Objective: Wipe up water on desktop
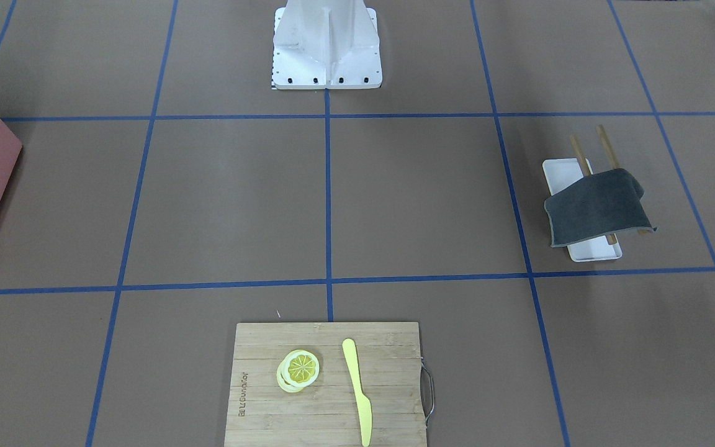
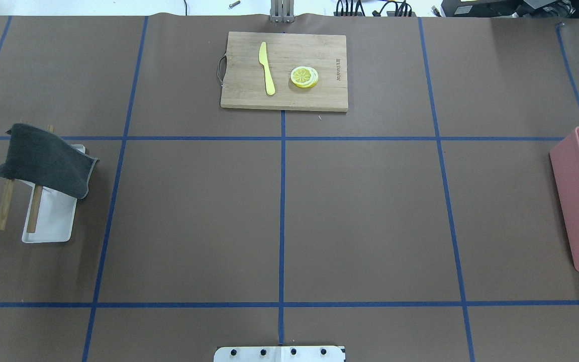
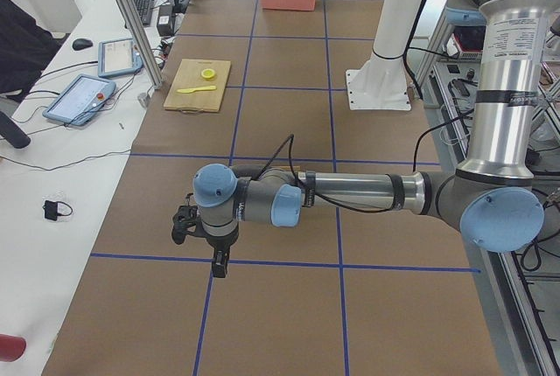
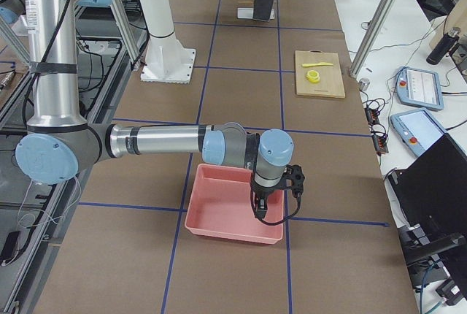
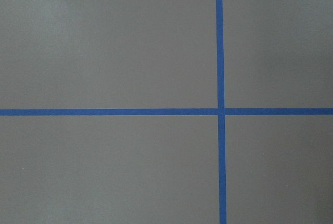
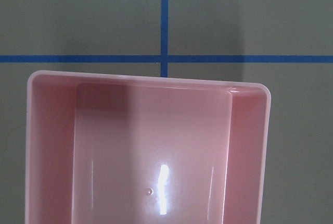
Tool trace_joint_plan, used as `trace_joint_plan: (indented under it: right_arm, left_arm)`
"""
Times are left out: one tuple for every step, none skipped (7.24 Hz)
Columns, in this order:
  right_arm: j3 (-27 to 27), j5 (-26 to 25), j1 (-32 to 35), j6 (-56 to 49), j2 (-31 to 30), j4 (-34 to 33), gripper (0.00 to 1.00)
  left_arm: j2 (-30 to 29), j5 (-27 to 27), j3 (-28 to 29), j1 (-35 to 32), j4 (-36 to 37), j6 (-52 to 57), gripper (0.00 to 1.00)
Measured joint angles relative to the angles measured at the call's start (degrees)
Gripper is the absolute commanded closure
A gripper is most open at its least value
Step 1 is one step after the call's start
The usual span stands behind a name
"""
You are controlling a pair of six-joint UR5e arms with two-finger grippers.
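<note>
Desktop (image 2: 360,211) fills all views, no water visible | cloth (image 2: 43,161) draped over rack (image 2: 4,206) and tray (image 2: 56,221), robot's left, probably for easy pinching | left gripper (image 3: 219,267), right gripper (image 4: 261,208) hover; finger spread: wide

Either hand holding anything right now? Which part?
Nothing seen in either. The left hand hangs over bare desktop, the right hand over the pink bin; the cloth is draped on its rack.

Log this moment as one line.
left hand: over desktop | right hand: over pink bin | hand states: both open | grey cloth: draped on wooden rack, untouched
</note>
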Motion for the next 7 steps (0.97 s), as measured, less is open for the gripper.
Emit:
trace_joint_plan:
  right_arm:
    - [0.0,0.4,0.0,0.1,0.1,0.2,0.0]
    - [0.0,1.3,0.0,0.1,0.3,0.3,0.0]
    - [0.0,2.4,0.0,0.1,0.3,0.3,0.0]
    - [-0.2,3.7,0.0,0.1,0.2,0.5,0.0]
    - [-0.4,4.6,0.0,0.0,-0.1,1.2,0.0]
    - [-0.6,5.0,-0.1,0.0,-0.3,2.4,0.0]
    - [-0.7,5.1,-0.1,0.0,-0.4,3.1,0.0]
  left_arm:
    - [0.1,-0.1,0.1,0.1,-1.0,-0.6,0.02]
    - [0.0,-0.1,-0.5,0.1,-1.4,-1.7,0.02]
    - [-0.1,-0.3,-2.0,0.2,-1.7,-3.4,0.02]
    - [-0.2,-1.6,-3.5,0.2,-2.7,-6.3,0.02]
    - [-0.2,-4.3,-5.0,0.4,-4.3,-10.8,0.02]
    - [-0.1,-6.5,-6.4,2.0,-7.0,-17.5,0.02]
    - [-0.1,-7.2,-7.6,5.4,-10.1,-25.2,0.02]
